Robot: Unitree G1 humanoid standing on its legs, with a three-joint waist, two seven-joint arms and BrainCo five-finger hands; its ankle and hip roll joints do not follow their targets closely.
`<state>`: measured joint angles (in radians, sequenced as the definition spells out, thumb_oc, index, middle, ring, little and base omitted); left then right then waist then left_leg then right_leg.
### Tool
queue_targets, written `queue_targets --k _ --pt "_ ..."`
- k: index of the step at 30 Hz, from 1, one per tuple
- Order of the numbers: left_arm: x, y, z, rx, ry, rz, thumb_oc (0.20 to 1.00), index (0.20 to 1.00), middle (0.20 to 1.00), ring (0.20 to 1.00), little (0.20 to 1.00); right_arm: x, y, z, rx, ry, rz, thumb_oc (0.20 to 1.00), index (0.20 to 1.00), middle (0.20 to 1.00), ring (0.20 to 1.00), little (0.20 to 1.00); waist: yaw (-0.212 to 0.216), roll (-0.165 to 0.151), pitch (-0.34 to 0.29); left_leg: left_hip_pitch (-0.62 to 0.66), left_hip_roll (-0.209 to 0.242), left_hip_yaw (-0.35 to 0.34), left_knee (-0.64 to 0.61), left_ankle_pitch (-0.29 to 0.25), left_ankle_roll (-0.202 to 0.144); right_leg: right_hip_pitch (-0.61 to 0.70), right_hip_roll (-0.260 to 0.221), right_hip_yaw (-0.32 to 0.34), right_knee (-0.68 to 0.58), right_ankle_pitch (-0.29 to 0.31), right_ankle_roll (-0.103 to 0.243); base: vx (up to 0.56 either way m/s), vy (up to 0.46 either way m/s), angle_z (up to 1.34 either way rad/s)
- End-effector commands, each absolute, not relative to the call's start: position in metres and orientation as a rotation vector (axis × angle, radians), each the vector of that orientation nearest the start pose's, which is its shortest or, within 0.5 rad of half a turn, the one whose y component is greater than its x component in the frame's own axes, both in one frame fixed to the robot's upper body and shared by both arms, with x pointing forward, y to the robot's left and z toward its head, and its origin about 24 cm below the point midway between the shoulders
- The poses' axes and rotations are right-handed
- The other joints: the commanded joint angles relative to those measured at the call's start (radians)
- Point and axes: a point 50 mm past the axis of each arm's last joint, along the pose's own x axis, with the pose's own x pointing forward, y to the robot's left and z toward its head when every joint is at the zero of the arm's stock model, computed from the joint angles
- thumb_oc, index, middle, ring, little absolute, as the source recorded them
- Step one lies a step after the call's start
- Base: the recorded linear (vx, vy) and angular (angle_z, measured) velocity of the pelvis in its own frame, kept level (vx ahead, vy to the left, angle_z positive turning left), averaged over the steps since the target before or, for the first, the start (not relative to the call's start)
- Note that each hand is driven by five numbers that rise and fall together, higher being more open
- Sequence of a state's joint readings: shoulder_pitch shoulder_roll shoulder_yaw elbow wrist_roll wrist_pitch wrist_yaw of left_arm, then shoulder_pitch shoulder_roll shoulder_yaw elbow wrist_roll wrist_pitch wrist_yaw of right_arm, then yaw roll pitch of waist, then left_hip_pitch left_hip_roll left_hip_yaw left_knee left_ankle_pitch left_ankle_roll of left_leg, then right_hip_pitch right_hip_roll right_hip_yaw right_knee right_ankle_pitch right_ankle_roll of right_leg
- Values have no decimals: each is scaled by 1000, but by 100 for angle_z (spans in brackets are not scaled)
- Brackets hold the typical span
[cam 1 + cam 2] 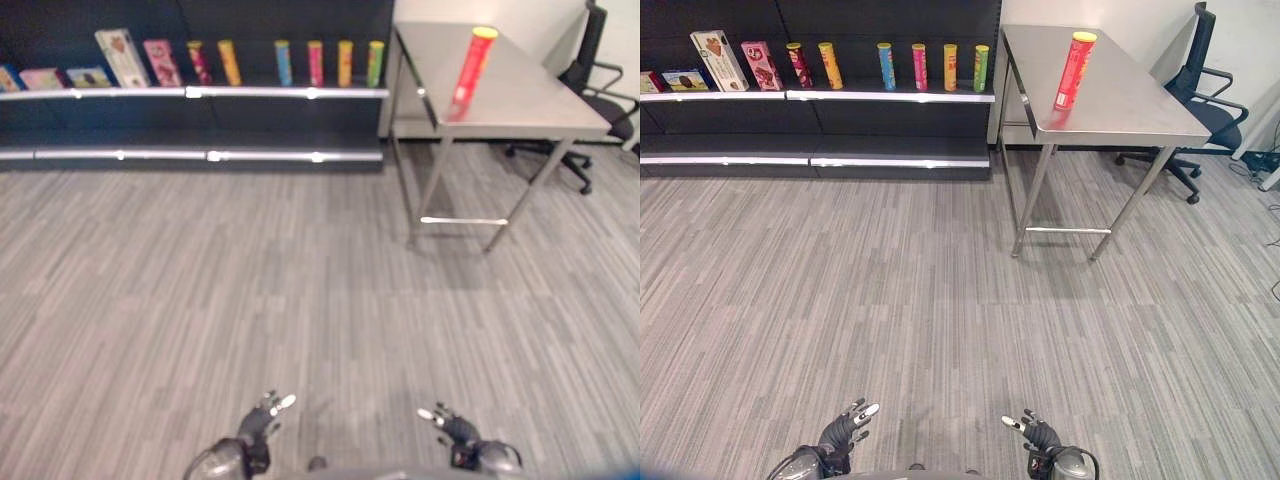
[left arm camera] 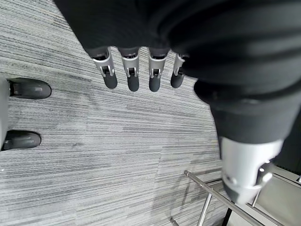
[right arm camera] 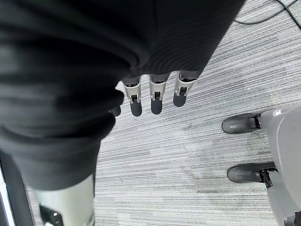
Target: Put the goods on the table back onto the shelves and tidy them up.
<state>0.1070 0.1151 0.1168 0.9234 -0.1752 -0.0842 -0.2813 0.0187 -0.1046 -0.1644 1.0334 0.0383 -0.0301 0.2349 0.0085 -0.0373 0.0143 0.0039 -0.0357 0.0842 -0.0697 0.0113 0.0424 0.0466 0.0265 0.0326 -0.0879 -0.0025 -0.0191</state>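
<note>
On table [image 1: 1140,100]: red tube [image 1: 1074,70] upright; contents unclear.

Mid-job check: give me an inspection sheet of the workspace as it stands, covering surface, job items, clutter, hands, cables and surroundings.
Surface: steel table, bare apart from one can.
Job's things: tall red cylindrical can with yellow lid upright near the table's left edge; dark shelf unit holds a row of upright coloured cans and snack boxes to their left; lower shelf bare.
Clutter: nothing seen.
Hands: left hand and right hand high over the grey carpet, fingers straight, holding nothing, far from table and shelf.
Cables: dark cables on the floor at far right.
Surroundings: black office chair behind the table.
</note>
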Motion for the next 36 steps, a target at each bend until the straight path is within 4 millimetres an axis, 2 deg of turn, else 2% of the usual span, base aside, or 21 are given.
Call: queue_targets --k 1,14,25,36 --pt "131 187 -142 -224 850 -45 1000 1000 1000 1000 1000 127 -194 -150 151 965 -5 1000 1000 1000 1000 1000 15 21 -54 16 71 -107 -18 12 -57 -75 -45 -2 1 69 13 0 0 0" --pt "133 188 -141 -222 836 -16 1000 1000 1000 1000 1000 132 -191 -149 139 958 8 1000 1000 1000 1000 1000 26 15 -66 8 68 -114 -18 10 -58 -74 -45 -1 1 66 12 -6 1 2" --pt "127 186 -144 -225 861 -4 1000 1000 1000 1000 1000 131 -190 -150 131 964 8 1000 1000 1000 1000 1000 34 13 -74 7 68 -122 -18 8 -56 -67 -42 -1 1 67 11 0 0 0" --pt "129 182 -144 -250 853 7 1000 1000 1000 1000 1000 132 -192 -150 121 966 8 1000 1000 1000 1000 1000 40 10 -72 19 76 -132 -18 28 -58 -52 -37 -1 1 74 10 7 -5 0"
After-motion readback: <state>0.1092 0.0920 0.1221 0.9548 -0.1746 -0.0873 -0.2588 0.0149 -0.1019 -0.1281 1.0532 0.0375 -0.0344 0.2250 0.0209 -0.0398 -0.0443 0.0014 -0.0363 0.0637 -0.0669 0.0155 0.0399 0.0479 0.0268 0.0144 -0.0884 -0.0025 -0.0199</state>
